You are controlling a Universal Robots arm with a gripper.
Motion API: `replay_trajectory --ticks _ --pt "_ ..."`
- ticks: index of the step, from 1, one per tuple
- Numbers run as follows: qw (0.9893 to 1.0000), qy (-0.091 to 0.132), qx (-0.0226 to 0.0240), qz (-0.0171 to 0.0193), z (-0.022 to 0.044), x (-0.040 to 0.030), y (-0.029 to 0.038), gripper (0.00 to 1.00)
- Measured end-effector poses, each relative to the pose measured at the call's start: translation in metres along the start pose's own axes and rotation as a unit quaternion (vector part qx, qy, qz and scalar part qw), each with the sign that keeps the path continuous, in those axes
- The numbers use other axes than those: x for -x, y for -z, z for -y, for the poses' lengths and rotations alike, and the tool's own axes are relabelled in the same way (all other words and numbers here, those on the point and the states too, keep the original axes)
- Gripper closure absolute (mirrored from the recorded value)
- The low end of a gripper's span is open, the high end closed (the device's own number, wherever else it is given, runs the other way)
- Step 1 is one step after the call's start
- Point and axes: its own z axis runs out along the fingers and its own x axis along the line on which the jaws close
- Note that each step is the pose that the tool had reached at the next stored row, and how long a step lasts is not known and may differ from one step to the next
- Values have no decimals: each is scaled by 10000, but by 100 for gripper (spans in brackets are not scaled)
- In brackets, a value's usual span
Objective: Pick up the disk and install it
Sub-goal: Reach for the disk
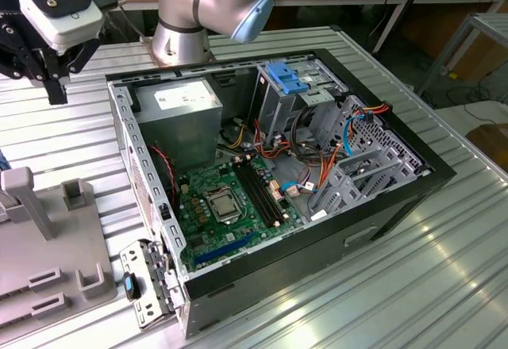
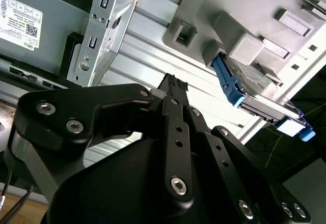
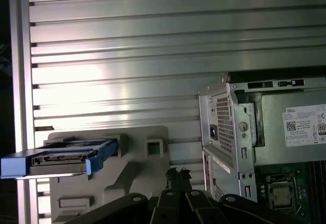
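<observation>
The grey holder [image 3: 133, 169] sits on the ribbed metal table [image 3: 153, 56] beside the open computer case [image 3: 239, 132]. A narrow strip of bare table separates the holder's near edge from the case's perforated corner. The gripper [image 3: 178, 175] hangs above that strip, close to the holder's edge, its two black fingers drawn together with nothing between them. The disk [image 3: 56, 158] stands on one short end in the holder, at the side of the holder farthest from the case and well apart from the gripper. Its width runs in line with the table's ribs. One blue side faces across the holder toward the case, and the other faces the holder's far edge. In the second wrist view the disk's broad grey face rests against a raised block [image 2: 244, 48] of the holder, with open room above its upper edge. Beyond the holder the table ends at its rim.
</observation>
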Motion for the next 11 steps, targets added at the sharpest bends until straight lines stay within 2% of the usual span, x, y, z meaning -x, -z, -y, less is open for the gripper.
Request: replay_trajectory --ticks 6,11 --pt "10000 -1 0 0 -22 -115 2 89" --pt "10000 -1 0 0 -44 -251 5 89"
